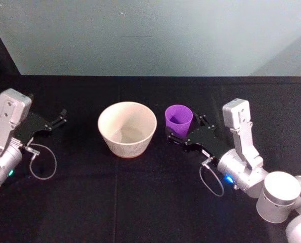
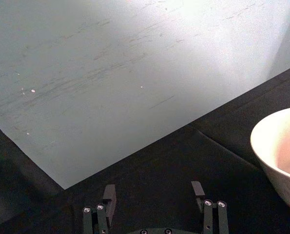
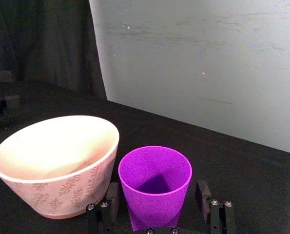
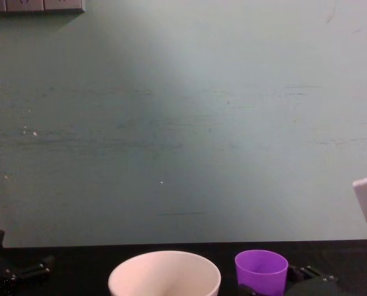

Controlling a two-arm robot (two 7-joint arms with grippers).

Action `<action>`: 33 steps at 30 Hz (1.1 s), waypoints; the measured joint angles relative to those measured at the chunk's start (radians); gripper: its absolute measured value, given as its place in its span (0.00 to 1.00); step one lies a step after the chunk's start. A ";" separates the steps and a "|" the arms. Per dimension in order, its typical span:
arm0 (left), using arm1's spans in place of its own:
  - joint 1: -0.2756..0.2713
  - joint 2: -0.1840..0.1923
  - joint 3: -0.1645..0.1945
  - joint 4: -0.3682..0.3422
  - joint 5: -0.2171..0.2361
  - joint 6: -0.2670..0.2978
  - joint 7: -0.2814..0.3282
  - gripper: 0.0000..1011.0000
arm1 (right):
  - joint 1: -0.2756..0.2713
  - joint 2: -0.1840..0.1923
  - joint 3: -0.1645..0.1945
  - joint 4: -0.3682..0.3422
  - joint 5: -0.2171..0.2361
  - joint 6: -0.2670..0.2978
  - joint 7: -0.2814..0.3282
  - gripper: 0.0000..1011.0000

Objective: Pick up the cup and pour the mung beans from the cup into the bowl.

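The purple cup (image 1: 178,120) stands upright on the black table, just right of the cream-white bowl (image 1: 127,129). My right gripper (image 1: 183,128) is open, with one finger on each side of the cup's lower part. In the right wrist view the cup (image 3: 154,183) sits between the fingers (image 3: 112,197) with small gaps on both sides, and the bowl (image 3: 57,161) is close beside it. The cup's inside looks plain purple; the mung beans are out of view. My left gripper (image 1: 63,116) is held open above the table left of the bowl, holding nothing.
A black cloth covers the table (image 1: 140,202), and a pale wall (image 1: 155,35) rises behind its far edge. There is free room in front of the bowl and cup. The bowl's rim (image 2: 281,141) shows in the left wrist view.
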 joint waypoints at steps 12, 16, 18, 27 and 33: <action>0.000 0.000 0.000 0.000 0.000 0.000 0.000 0.99 | 0.039 -0.045 0.011 0.069 -0.024 -0.003 0.019 0.99; 0.000 0.000 0.000 0.000 0.000 0.000 0.000 0.99 | 0.045 -0.058 0.019 0.083 -0.030 -0.012 0.021 0.95; 0.000 0.000 0.000 0.000 0.000 0.000 0.000 0.99 | 0.044 -0.064 0.026 0.085 -0.032 -0.017 0.020 0.91; 0.000 0.000 0.000 0.000 0.000 0.000 0.000 0.99 | 0.027 -0.070 0.047 0.047 -0.043 -0.006 0.022 0.74; 0.000 0.000 0.000 0.000 0.000 0.000 0.000 0.99 | 0.001 -0.055 0.064 -0.040 -0.052 0.035 0.027 0.72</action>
